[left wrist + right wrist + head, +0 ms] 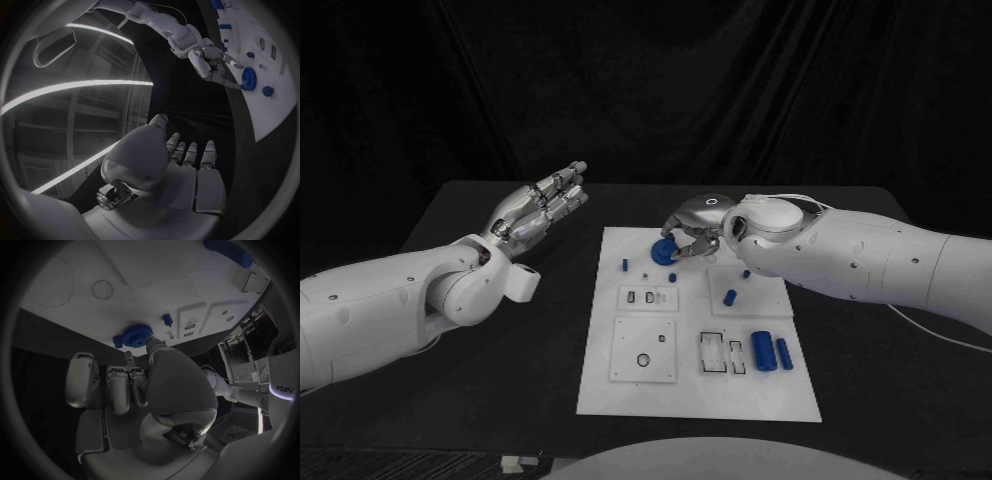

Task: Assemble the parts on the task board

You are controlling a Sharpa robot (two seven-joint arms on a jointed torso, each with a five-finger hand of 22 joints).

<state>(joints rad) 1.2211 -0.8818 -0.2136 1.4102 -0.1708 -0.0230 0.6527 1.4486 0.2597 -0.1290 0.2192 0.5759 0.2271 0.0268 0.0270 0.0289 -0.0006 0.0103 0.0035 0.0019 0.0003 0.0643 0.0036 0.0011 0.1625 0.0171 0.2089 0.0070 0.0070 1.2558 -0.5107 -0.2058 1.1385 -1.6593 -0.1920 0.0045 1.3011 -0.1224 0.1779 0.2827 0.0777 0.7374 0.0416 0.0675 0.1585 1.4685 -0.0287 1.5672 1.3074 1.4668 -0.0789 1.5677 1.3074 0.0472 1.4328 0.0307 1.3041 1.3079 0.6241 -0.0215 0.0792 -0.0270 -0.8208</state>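
Reaching over the far end of the white task board (pixel 697 400), the right hand (pixel 697 228) has its fingertips at a round blue disc part (pixel 668 250); the thumb touches the disc's rim in the right wrist view (pixel 137 335), but whether the disc is actually gripped cannot be told. A small blue peg (pixel 167 318) stands just beside the disc. Left hand (pixel 542 205) hovers above the black table (pixel 516 340), left of the board, fingers straight, apart, holding nothing. Two blue cylinders (pixel 770 350) lie near the board's right edge.

Blue parts (pixel 763 350) scattered on white task board (pixel 697 395), perhaps some seated
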